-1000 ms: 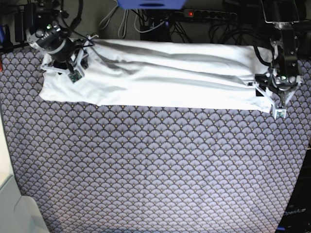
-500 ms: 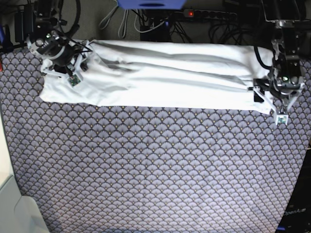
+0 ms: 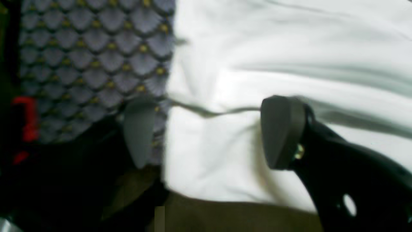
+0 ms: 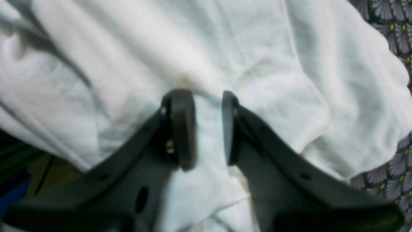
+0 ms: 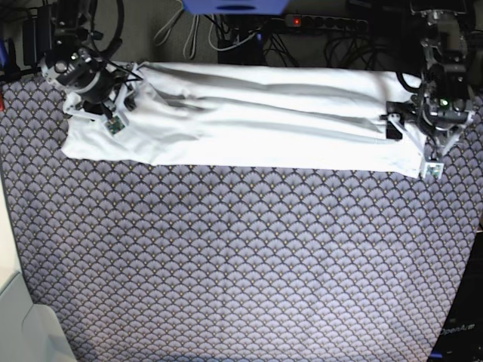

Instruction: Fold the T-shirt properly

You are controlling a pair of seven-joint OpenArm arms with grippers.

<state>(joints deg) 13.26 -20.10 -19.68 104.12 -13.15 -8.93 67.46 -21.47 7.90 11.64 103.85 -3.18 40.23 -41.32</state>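
The white T-shirt point(image 5: 249, 113) lies as a long wrinkled band across the far side of the table. At its right end my left gripper point(image 5: 419, 134) hangs open. In the left wrist view the left gripper point(image 3: 209, 132) straddles the edge of the T-shirt point(image 3: 257, 48), one finger point(image 3: 138, 132) over the patterned cover, the other finger point(image 3: 281, 132) over cloth, nothing between them. At the band's left end my right gripper point(image 5: 96, 102) is up above the table. The right gripper point(image 4: 206, 129) has its pads closed on a thick fold of the T-shirt point(image 4: 257, 48).
A purple scale-patterned cover point(image 5: 241, 264) spreads over the table. Behind the far edge lie a power strip point(image 5: 317, 23), cables and a blue object point(image 5: 234, 6). A white box point(image 5: 15, 317) stands at the near left corner. Brown floor point(image 3: 225, 219) shows past the table edge.
My left gripper has opened wide, let the shirt's right edge go and drawn back toward the far side. My right gripper sank slightly, keeping its hold.
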